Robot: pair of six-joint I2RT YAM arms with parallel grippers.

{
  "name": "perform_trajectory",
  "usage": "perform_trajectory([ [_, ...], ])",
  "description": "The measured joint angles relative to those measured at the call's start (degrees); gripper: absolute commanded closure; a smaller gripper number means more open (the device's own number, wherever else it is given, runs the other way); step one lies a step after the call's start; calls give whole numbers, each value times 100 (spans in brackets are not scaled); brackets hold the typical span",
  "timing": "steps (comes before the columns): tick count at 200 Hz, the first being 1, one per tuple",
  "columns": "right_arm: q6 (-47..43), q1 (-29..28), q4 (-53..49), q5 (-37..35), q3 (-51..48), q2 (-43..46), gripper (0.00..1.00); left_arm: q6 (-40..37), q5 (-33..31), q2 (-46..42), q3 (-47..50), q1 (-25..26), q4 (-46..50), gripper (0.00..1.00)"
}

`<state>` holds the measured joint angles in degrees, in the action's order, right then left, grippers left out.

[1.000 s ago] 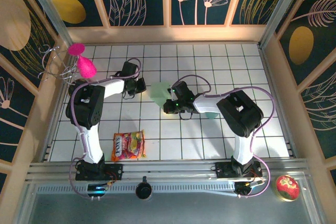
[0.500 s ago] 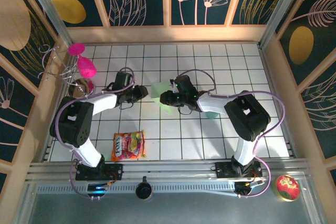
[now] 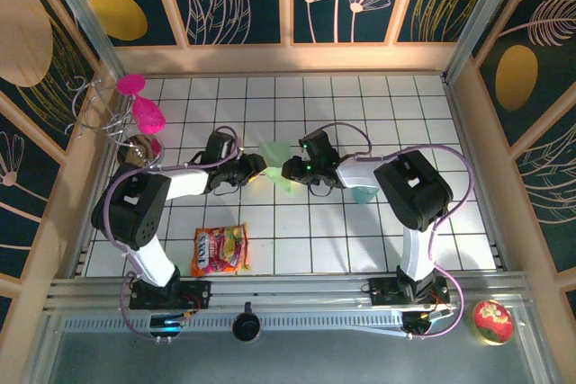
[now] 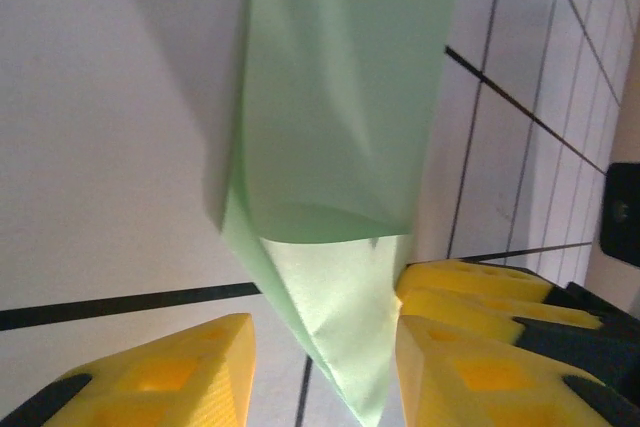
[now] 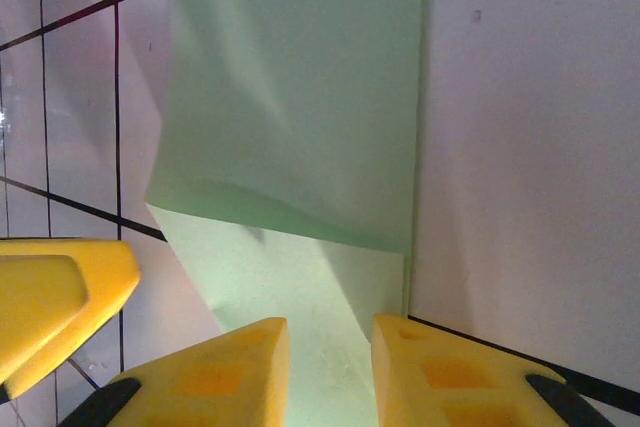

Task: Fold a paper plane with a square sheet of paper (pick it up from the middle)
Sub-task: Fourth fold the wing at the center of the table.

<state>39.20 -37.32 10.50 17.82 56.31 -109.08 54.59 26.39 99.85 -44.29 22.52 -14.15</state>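
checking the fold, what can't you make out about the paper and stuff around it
Top view: square sheet of paper tiny, its ends covered by the left hand and right hand; creases unreadable.
Left wrist view: its near tip runs off the bottom edge.
Right wrist view: near edge cut off between the fingers.
Top view: teal cup mostly under the right arm.

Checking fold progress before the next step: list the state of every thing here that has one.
square sheet of paper: bent over on itself, not flat
left gripper: open, paper between its jaws
right gripper: narrowly open, paper between its jaws
candy bag: lying flat on the table, nothing touching it
teal cup: mostly hidden by the right arm, posture unclear
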Motion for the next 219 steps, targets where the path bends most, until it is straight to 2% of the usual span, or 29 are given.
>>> perform_trajectory([
  [19, 17, 7, 0, 2, 0, -7, 73, 66, 0, 131, 0, 0, -4, 59],
  [73, 17, 22, 2, 2, 0, -7, 75, 146, 37, 284, -85, -2, -81, 69],
  [116, 17, 24, 2, 2, 0, -9, 76, 149, 92, 487, -254, -2, -116, 68],
  [219, 17, 63, 2, 0, 0, -22, 78, -251, 925, 796, -612, -15, -304, 71],
])
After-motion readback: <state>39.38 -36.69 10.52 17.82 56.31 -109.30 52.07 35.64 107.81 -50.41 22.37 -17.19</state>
